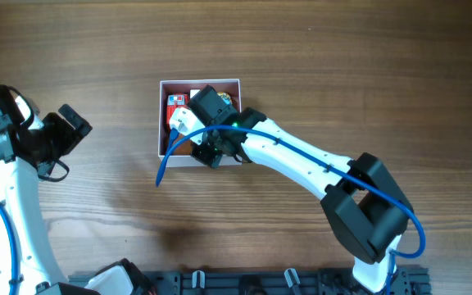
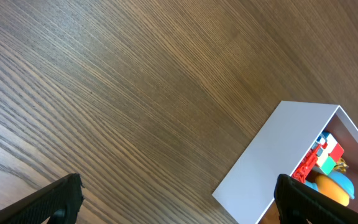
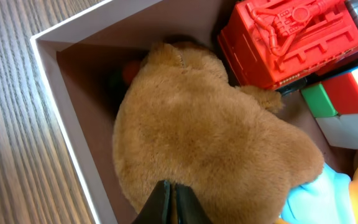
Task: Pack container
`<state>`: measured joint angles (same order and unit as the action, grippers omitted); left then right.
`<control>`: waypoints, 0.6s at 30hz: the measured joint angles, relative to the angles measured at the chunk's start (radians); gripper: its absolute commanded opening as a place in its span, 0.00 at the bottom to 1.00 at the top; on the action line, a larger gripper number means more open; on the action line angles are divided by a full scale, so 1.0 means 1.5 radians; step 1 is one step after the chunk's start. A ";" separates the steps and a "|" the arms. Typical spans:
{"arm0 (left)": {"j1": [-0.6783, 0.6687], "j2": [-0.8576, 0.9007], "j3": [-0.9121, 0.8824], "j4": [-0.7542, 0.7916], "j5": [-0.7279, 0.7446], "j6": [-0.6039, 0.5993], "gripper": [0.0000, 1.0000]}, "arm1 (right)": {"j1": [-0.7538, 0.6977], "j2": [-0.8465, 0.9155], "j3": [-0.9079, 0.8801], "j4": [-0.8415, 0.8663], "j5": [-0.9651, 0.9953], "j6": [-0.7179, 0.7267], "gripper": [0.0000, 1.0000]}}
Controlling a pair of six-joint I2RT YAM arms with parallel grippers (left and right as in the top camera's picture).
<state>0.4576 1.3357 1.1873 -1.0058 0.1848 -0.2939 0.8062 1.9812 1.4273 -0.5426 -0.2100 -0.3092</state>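
Observation:
The container (image 1: 161, 115) is a square white-walled box with a dusty pink inside, at the table's middle; it also shows in the left wrist view (image 2: 278, 155) and the right wrist view (image 3: 61, 106). In it lie a brown plush toy (image 3: 210, 137), a red plastic toy (image 3: 284, 37), a red, green and white block (image 3: 347, 106) and a light blue piece (image 3: 316, 199). My right gripper (image 3: 171, 199) reaches into the container's near side (image 1: 207, 149), its fingers pinched shut on the plush toy's fur. My left gripper (image 2: 179, 193) is open and empty, left of the container (image 1: 76, 123).
A blue cable (image 1: 166, 160) from the right arm hangs over the container's front left corner. A black rack (image 1: 244, 283) runs along the table's front edge. Bare wood (image 2: 104, 93) lies between my left gripper and the container.

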 measured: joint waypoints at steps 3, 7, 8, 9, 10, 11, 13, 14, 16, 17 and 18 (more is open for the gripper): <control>0.000 0.000 0.000 0.000 0.000 0.000 1.00 | 0.000 -0.003 0.000 -0.001 0.005 0.007 0.04; -0.003 0.000 0.000 0.000 0.000 0.000 1.00 | -0.003 -0.047 0.002 0.005 0.060 0.048 0.06; -0.005 0.000 0.000 0.000 0.000 0.001 1.00 | -0.007 -0.063 0.003 0.012 0.075 0.061 0.12; -0.019 0.000 0.000 0.001 -0.001 0.006 1.00 | -0.017 -0.093 0.004 0.022 0.096 0.080 0.20; -0.036 0.000 0.000 0.005 0.000 0.014 1.00 | -0.034 -0.131 0.005 0.026 0.114 0.103 0.26; -0.058 0.000 0.000 0.011 -0.001 0.025 1.00 | -0.053 -0.168 0.007 0.028 0.126 0.119 0.35; -0.139 0.000 -0.001 0.045 0.001 0.071 1.00 | -0.131 -0.267 0.021 0.016 0.151 0.196 0.73; -0.162 0.000 -0.001 0.050 0.002 0.088 1.00 | -0.158 -0.285 0.027 0.003 0.152 0.217 0.92; -0.216 0.000 -0.002 0.083 -0.002 0.134 1.00 | -0.227 -0.320 0.032 -0.035 0.159 0.269 1.00; -0.257 0.000 -0.002 0.098 0.000 0.169 1.00 | -0.263 -0.327 0.033 -0.050 0.164 0.290 1.00; -0.286 0.000 -0.002 0.107 0.003 0.199 1.00 | -0.297 -0.328 0.033 -0.068 0.166 0.306 1.00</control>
<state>0.0280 1.3361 1.1843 -0.8459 0.1886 0.0044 0.3607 1.4887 1.4761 -0.6453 0.0395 0.1501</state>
